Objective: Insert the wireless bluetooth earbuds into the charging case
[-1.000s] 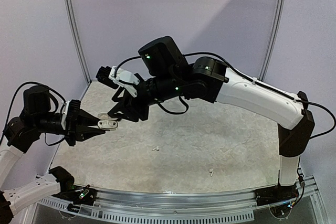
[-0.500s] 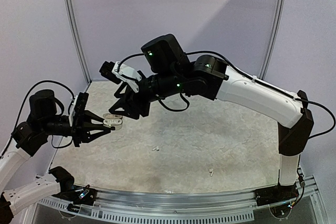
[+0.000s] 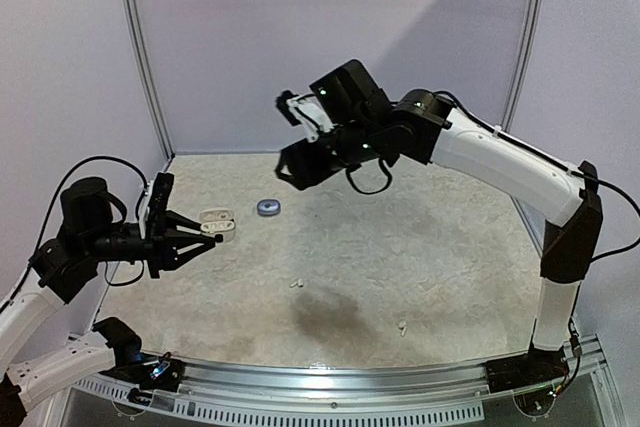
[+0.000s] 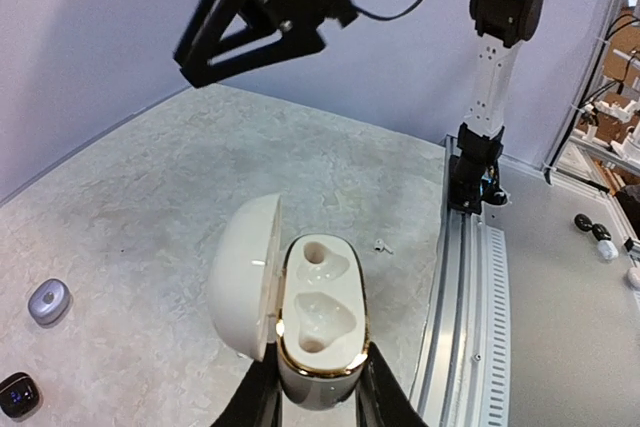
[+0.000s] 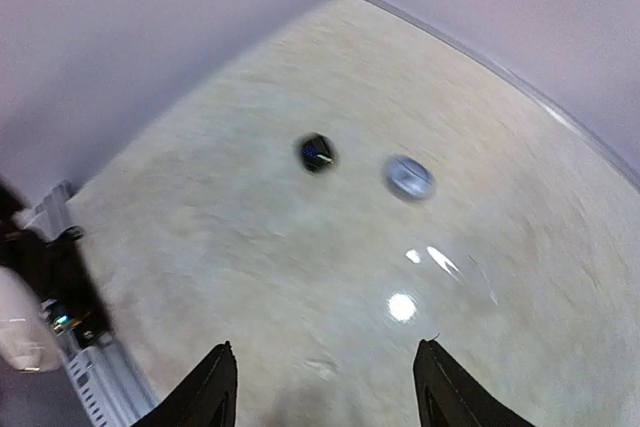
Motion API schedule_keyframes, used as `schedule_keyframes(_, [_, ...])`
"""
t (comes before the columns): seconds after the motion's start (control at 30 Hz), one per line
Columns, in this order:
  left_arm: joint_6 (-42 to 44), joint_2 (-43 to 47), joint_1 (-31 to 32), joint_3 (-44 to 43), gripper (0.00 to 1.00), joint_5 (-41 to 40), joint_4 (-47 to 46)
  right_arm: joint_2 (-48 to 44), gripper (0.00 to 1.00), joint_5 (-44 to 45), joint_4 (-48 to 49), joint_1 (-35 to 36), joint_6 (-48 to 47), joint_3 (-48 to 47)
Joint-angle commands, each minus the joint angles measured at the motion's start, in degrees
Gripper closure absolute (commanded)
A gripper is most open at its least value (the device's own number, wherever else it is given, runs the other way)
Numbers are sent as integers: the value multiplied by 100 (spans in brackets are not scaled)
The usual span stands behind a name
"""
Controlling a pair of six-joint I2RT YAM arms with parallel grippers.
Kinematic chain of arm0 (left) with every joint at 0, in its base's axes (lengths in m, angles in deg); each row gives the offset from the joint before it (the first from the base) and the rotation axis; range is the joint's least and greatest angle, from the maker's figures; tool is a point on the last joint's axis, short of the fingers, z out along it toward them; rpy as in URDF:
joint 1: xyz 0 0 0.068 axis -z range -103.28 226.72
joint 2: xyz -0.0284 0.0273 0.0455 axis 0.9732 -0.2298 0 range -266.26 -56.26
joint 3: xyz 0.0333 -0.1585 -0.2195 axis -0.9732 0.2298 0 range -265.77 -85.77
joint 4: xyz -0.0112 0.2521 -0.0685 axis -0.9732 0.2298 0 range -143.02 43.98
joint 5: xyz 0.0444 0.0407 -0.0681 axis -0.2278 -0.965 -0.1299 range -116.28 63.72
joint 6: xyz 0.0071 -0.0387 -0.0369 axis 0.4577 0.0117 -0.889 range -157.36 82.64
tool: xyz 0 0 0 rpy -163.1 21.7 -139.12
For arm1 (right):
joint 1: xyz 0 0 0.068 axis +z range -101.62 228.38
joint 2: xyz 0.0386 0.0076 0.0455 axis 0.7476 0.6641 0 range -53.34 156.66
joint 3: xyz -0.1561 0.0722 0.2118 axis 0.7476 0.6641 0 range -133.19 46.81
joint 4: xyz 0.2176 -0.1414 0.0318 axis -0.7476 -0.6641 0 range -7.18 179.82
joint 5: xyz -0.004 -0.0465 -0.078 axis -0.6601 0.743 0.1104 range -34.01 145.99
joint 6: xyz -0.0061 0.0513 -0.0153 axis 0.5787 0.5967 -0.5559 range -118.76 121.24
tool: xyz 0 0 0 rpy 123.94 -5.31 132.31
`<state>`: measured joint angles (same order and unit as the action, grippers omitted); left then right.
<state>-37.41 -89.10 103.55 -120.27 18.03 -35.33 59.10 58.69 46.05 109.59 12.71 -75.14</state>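
Near left edge, left tool (image 4: 320, 392) clamps open white gold-rimmed charging case (image 4: 320, 317); right tool (image 5: 325, 347) gapes empty.
Risk: tiny white earbud (image 3: 296, 283) could slip when pinched.

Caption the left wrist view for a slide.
Left gripper grips the open, empty charging case; right gripper hangs open above the table.

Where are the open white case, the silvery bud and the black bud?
open white case (image 4: 320, 315), left wrist view, on its gold-rimmed base.
silvery-grey bud (image 4: 48, 299), left wrist view, on its top.
black bud (image 5: 316, 152), right wrist view, on its middle.
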Motion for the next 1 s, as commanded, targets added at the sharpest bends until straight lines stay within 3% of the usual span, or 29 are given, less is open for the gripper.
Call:
schedule_keyframes(0.0, [-162, 138, -45, 149, 100, -211, -249, -389, 39, 1506, -1803, -314, 1988, 1060])
schedule_keyframes(0.13, [-174, 196, -64, 268, 100, -205, -353, -535, 39, 1350, -2335, -344, 2895, 2312])
schedule_keyframes(0.33, [-280, 308, -77, 464, 100, -213, -579, -469, 37, 672, -2366, -357, 3659, 3692])
schedule_keyframes(0.73, [-316, 550, -73, 636, 100, -238, -569, -257, 45, -61, -1576, -357, 4028, 5008])
schedule_keyframes(0.97, [-297, 494, -73, 615, 100, -230, -612, -300, 57, -535, -1035, -337, 4137, 5428])
